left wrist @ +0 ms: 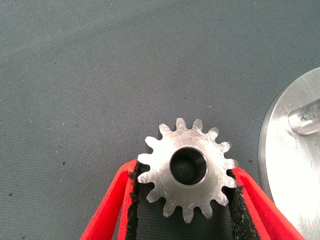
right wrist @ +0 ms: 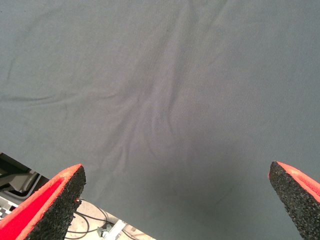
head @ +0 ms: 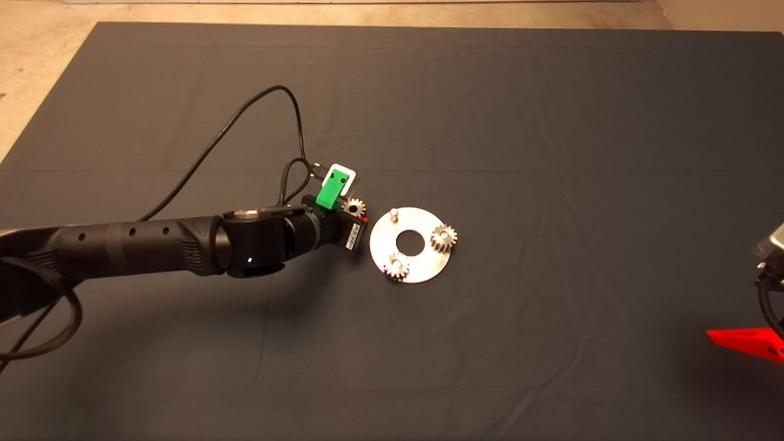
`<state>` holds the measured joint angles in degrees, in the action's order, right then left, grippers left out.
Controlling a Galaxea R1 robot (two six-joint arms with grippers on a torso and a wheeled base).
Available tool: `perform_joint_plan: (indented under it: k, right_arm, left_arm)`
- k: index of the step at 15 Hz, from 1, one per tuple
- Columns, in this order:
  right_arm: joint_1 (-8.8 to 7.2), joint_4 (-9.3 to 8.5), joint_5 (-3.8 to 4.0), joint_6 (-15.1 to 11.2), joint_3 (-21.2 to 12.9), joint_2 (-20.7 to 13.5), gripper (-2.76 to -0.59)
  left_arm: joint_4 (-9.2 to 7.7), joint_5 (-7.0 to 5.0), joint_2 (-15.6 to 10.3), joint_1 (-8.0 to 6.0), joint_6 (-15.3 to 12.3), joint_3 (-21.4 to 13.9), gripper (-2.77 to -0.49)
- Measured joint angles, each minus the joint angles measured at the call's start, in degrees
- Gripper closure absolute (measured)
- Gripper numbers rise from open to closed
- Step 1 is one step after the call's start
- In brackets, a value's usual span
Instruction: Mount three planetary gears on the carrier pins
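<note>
A shiny round disc (head: 422,266) with a central hole lies at the mat's middle. Two planetary gears sit on its carrier pins, one at the right (head: 443,237) and one at the front left (head: 396,266). The back left pin (head: 394,214) stands bare; it also shows in the left wrist view (left wrist: 305,119) on the disc (left wrist: 292,170). My left gripper (head: 355,211) is shut on the third gear (left wrist: 187,167), which also shows in the head view (head: 353,207), just left of the disc. My right gripper (right wrist: 175,200) is open and empty at the mat's right edge (head: 750,343).
The left arm (head: 153,248) reaches in from the left, with a black cable (head: 245,116) looping behind it. The dark mat (head: 551,153) has creases. Floor shows past the mat's edge in the right wrist view (right wrist: 20,180).
</note>
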<state>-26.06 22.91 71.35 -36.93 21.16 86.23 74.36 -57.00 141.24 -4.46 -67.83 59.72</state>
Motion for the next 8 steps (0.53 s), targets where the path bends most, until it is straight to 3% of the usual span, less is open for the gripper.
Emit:
perform_joint_plan:
  k: [8]
  right_arm:
    - [0.0, 0.0, 0.0, 0.0, 0.0, 0.0, -2.73]
  left_arm:
    - [0.0, 0.2, 0.0, -0.02, 0.0, 0.1, -0.85]
